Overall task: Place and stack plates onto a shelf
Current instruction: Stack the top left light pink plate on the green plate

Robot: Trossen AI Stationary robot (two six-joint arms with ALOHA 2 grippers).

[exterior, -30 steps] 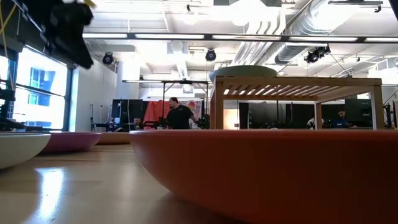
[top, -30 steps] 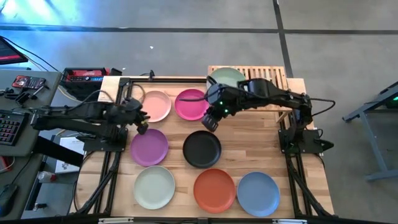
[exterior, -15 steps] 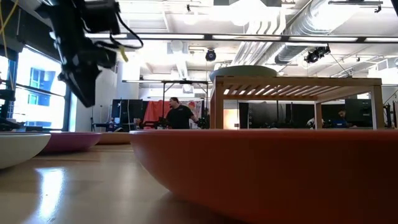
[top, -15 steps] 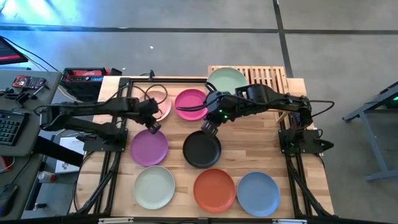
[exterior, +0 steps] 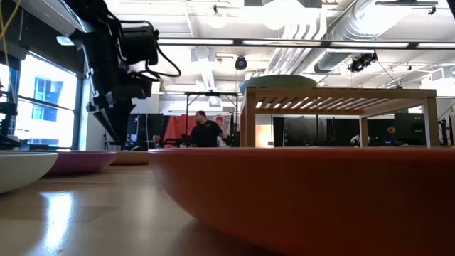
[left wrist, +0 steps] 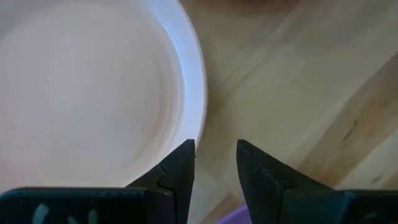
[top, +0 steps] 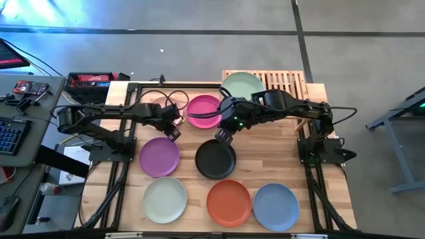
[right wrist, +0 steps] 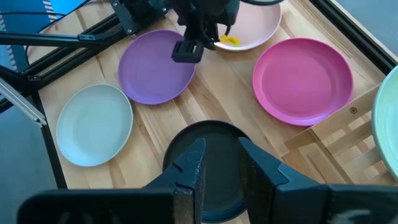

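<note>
Left gripper [left wrist: 214, 163] low over near rim of pale pink plate [left wrist: 87, 87], jaws narrowly parted, nothing held; rim just to one side of the gap. Right gripper [right wrist: 219, 163] above black plate [right wrist: 211, 143], jaws narrowly parted, empty. Left arm nearer the pink plate, right nearer the black. Shelf [top: 290, 80] at far edge of table [top: 265, 159], holding only sage green plate [top: 242, 83]. Other plates flat on table.

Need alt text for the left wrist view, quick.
The left tool, fingers open and empty, hangs over the rim of the pale pink plate, which fills much of the left half of the view. Bare wooden tabletop lies beside the plate.
</note>
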